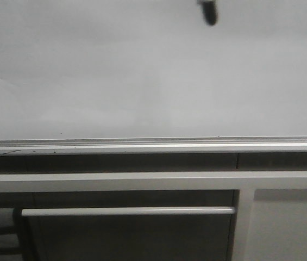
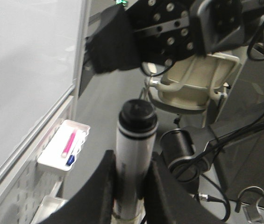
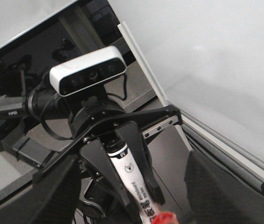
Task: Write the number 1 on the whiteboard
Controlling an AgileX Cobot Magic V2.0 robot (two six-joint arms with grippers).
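Note:
The whiteboard [image 1: 115,70] fills the upper half of the front view as a plain pale glossy surface, with its silver rail [image 1: 142,144] along the lower edge. The number 1 is out of view. A dark blurred tip [image 1: 208,13] hangs in from the top edge; what it is cannot be told. My left gripper [image 2: 132,159] is shut on a white marker [image 2: 132,149] whose black end [image 2: 138,116] sticks out past the fingers. The right wrist view shows that marker [image 3: 131,179] between the left fingers, with my right gripper [image 3: 132,158] open wide on both sides of it, close to the whiteboard [image 3: 216,56].
A small white tray [image 2: 52,156] holding a pink pen and a blue pen hangs on a perforated panel below the board. Under the rail are dark cabinet panels and a horizontal white bar [image 1: 129,211]. The right arm's black body [image 2: 169,32] and loose cables [image 2: 244,140] lie beyond the marker.

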